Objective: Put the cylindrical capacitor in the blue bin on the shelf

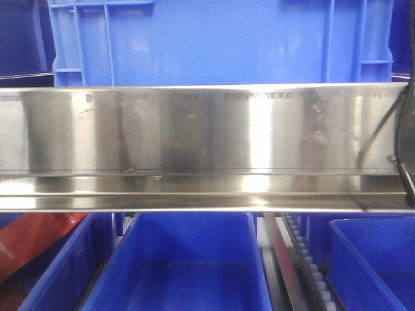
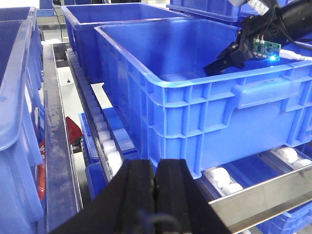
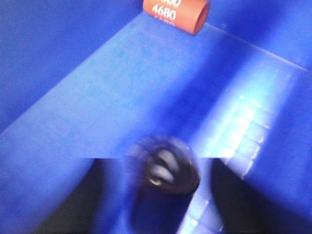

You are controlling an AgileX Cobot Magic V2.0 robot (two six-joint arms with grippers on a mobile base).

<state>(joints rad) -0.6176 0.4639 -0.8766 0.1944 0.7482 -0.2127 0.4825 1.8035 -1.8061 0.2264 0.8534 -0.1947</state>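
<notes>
Right wrist view shows the small near-black cylindrical capacitor (image 3: 168,178), blurred, between the right gripper's (image 3: 168,204) dark fingers inside a blue plastic bin (image 3: 87,97); whether the jaws clamp it cannot be told. An orange cylinder (image 3: 176,12) lies beyond. The left gripper (image 2: 156,187) is closed on nothing, before the steel shelf (image 1: 207,129).

- The cylindrical capacitor (image 3: 165,183) is a stubby, near-black cylinder, blurred in the right wrist view, its round end face turned toward the camera with pale glints on it.
- It sits low inside the blue bin (image 2: 204,105) over the bin's floor (whether it touches the floor cannot be told).
- The blue bin is a ribbed plastic crate with a thick rim.
- The shelf (image 1: 194,129) is shiny stainless steel; its broad front rail runs level and reflective.
</notes>
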